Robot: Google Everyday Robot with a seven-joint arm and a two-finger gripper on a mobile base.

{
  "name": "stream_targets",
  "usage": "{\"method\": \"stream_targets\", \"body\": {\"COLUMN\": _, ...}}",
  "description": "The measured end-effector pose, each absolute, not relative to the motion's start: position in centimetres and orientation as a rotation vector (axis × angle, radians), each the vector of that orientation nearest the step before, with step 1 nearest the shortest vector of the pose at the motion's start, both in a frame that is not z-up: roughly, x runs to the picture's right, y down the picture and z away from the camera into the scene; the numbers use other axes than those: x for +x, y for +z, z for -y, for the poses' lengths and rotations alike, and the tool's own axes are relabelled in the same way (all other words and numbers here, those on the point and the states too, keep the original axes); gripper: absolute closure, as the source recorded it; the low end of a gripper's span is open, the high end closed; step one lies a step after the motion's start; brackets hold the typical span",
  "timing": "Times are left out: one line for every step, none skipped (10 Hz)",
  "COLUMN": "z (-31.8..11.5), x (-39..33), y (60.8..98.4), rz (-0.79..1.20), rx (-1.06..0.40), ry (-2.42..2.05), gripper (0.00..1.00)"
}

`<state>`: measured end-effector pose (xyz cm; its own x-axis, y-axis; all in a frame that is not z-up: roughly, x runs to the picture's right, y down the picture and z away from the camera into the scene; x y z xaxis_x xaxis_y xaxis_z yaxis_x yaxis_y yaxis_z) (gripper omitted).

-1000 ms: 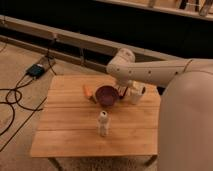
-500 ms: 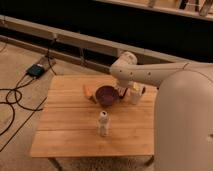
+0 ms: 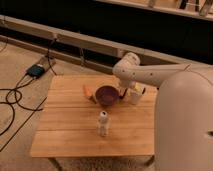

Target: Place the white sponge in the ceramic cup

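The tool (image 3: 125, 91) hangs between the maroon bowl (image 3: 107, 95) and the ceramic cup (image 3: 136, 98), grip state not determinable, with the white sponge (image 3: 134, 89) apparently at the cup's mouth; an off-centre release risks it catching the rim and falling to the tabletop (image 3: 75, 125).

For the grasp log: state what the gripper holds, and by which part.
It cannot be told. The gripper sits low between the bowl and the cup; whether anything is in its grip does not show.
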<state>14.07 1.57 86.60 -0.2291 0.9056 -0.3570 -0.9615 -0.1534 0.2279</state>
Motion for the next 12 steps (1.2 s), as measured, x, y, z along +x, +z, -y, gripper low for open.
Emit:
{"method": "stream_targets", "body": {"z": -1.8, "x": 13.9, "y": 86.7, "rz": -0.476, "rx": -0.164, "ry": 1.741, "gripper": 0.24}}
{"method": "stream_targets", "body": {"z": -2.1, "x": 13.7, "y": 86.7, "rz": -0.479, "rx": -0.172, "ry": 1.740, "gripper": 0.24}}
{"method": "stream_targets", "body": {"z": -2.3, "x": 13.5, "y": 86.7, "rz": -0.482, "rx": -0.180, "ry": 1.739, "gripper": 0.24}}
{"method": "stream_targets", "body": {"z": -2.5, "x": 13.4, "y": 86.7, "rz": -0.486, "rx": -0.187, "ry": 1.738, "gripper": 0.24}}
{"method": "stream_targets", "body": {"z": -2.9, "x": 13.2, "y": 86.8, "rz": -0.490, "rx": -0.197, "ry": 1.736, "gripper": 0.24}}
{"method": "stream_targets", "body": {"z": -3.0, "x": 13.1, "y": 86.8, "rz": -0.492, "rx": -0.201, "ry": 1.737, "gripper": 0.24}}
{"method": "stream_targets", "body": {"z": -2.9, "x": 13.1, "y": 86.9, "rz": -0.491, "rx": -0.202, "ry": 1.737, "gripper": 0.24}}
{"method": "stream_targets", "body": {"z": -2.7, "x": 13.1, "y": 87.0, "rz": -0.488, "rx": -0.200, "ry": 1.737, "gripper": 0.24}}
{"method": "stream_targets", "body": {"z": -2.5, "x": 13.2, "y": 87.1, "rz": -0.484, "rx": -0.197, "ry": 1.736, "gripper": 0.24}}
{"method": "stream_targets", "body": {"z": -2.2, "x": 13.2, "y": 87.3, "rz": -0.480, "rx": -0.194, "ry": 1.734, "gripper": 0.24}}
{"method": "stream_targets", "body": {"z": -1.8, "x": 13.3, "y": 87.5, "rz": -0.475, "rx": -0.190, "ry": 1.732, "gripper": 0.24}}
{"method": "stream_targets", "body": {"z": -1.6, "x": 13.4, "y": 87.7, "rz": -0.471, "rx": -0.188, "ry": 1.730, "gripper": 0.24}}
